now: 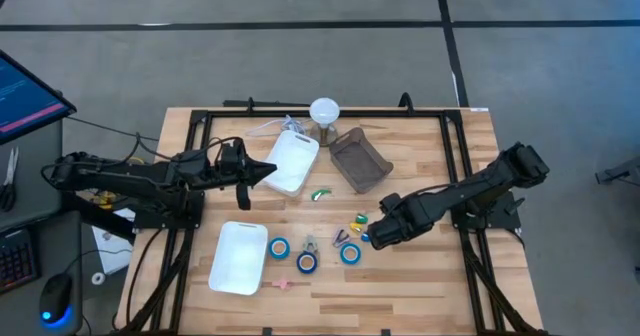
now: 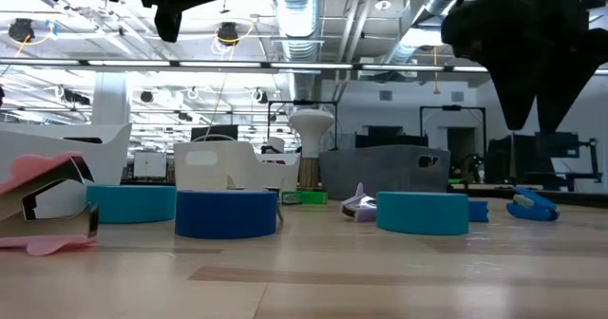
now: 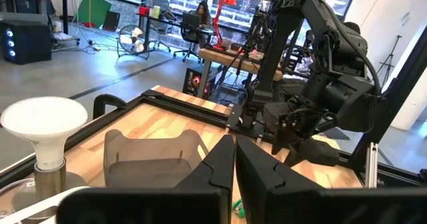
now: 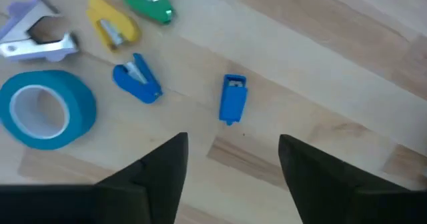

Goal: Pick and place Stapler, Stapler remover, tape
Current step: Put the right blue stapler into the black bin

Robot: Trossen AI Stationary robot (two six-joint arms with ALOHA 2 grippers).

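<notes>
A: Left to right, high view?
B: Left gripper [image 1: 268, 173] at centre-left, fingers together, holding nothing, over the edge of the upper white tray [image 1: 292, 162]. 2nd white tray [image 1: 238, 257] lower left.

A: Tape count?
B: 3 blue tape rolls, lower centre: one [image 1: 280, 247] just right of the lower tray, one [image 1: 307, 263] below-right of it, one [image 1: 349, 254] further right. All lie flat, hole up.

A: Staplers?
B: Small ones. In the right wrist view: green [image 4: 148, 2] at top, long axis running left-right; yellow [image 4: 113, 23] below-left of it, diagonal; 2 blue, one [image 4: 137, 83] diagonal, one [image 4: 232, 99] near upright in frame. 1 purple staple remover [image 4: 37, 36] at upper left, jaws pointing right.

A: Right gripper [image 1: 366, 238]?
B: Fingers wide apart, empty, right of centre. Upright blue stapler sits just above the gap between the fingers in the wrist frame, not touching. Brown bin [image 1: 360, 159] is upper centre, well apart.
</notes>
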